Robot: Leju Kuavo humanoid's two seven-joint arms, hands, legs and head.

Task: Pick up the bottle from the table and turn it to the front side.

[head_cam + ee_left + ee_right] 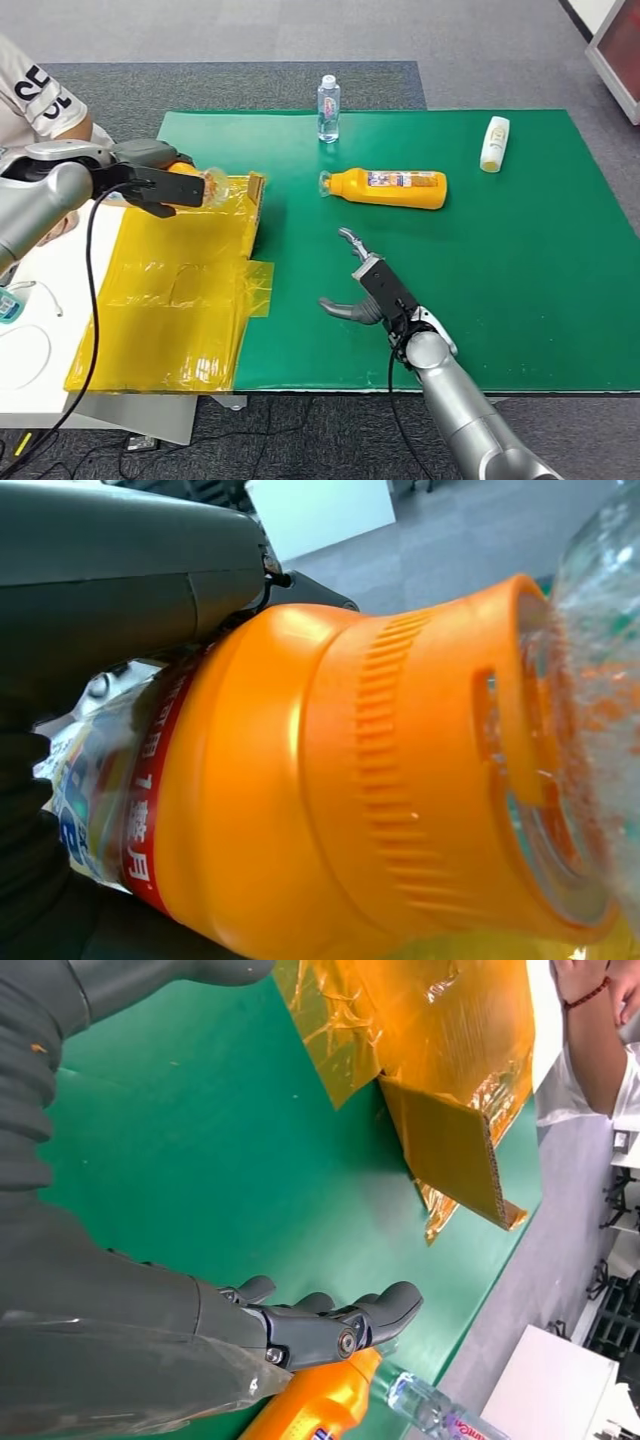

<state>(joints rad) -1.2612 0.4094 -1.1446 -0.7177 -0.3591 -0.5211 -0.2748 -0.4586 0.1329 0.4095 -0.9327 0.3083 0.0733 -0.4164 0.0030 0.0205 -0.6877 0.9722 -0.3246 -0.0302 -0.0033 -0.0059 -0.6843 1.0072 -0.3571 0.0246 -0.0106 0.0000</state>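
Observation:
My left hand (pixel 151 185) grips an orange bottle (pixel 198 183) with a clear cap, held sideways above the far edge of the yellow-taped cardboard sheet (pixel 173 290). In the left wrist view the orange bottle (pixel 324 780) is close up, with my left hand (pixel 113 580) wrapped around its labelled body. A second orange bottle (pixel 392 188) lies on its side on the green mat (pixel 528 280). My right hand (pixel 362 290) hovers over the mat nearer than that bottle, fingers spread and holding nothing. The right wrist view has my right hand (pixel 324 1325) with the lying orange bottle (pixel 324 1410) beyond it.
A small clear water bottle (pixel 328 108) stands at the mat's far edge, and a white bottle (pixel 494 143) lies at the far right. A person (pixel 38 100) is at the far left beside a white table (pixel 30 330). The person's arm (pixel 596 1040) is beyond the cardboard (pixel 423 1060).

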